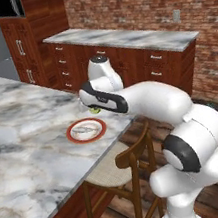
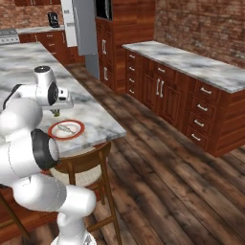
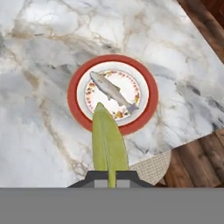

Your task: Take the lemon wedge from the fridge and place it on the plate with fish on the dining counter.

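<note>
Gripper clamped on the lemon wedge, hanging over the plate's near rim, fish just beyond.

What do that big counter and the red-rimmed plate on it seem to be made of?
The dining counter looks like polished marble: white with grey and tan veins and a soft sheen. The plate seems to be glazed ceramic: a smooth red rim, a white centre with a speckled ring. Being rendered, neither is certain.
</note>
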Robot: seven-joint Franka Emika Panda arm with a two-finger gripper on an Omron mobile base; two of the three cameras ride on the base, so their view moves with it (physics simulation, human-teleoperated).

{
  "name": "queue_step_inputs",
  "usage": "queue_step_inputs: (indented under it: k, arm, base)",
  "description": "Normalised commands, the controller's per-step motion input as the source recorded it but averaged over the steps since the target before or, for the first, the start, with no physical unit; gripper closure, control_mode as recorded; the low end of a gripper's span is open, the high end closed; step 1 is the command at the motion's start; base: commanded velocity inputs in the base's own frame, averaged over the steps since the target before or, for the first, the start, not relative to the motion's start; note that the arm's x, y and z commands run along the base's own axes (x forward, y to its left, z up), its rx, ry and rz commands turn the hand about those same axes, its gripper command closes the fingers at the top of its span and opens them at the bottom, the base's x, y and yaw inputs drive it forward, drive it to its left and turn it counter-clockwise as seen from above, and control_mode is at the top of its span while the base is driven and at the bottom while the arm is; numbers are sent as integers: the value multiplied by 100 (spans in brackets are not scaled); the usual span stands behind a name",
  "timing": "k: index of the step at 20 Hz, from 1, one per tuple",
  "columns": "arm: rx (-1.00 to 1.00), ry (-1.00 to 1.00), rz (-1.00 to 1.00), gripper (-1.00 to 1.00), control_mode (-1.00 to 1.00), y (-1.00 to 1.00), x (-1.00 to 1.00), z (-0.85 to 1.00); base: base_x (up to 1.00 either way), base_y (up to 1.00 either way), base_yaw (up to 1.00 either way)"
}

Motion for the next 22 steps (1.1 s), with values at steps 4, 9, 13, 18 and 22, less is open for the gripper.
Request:
queue_step_inputs:
  k: [4, 9, 13, 18, 22]
  arm:
    - [-4, 0, 0, 100, -100, 12, 77, -56]
    - [1, 3, 0, 100, -100, 25, 65, -42]
    - [0, 3, 2, 100, -100, 27, 23, -55]
    - [0, 1, 7, 100, -100, 52, 15, -55]
    - [0, 0, 8, 100, -100, 22, 0, -38]
  base:
    - [0, 0, 0]
    - [0, 0, 0]
    - [0, 0, 0]
    - [0, 0, 0]
    - [0, 0, 0]
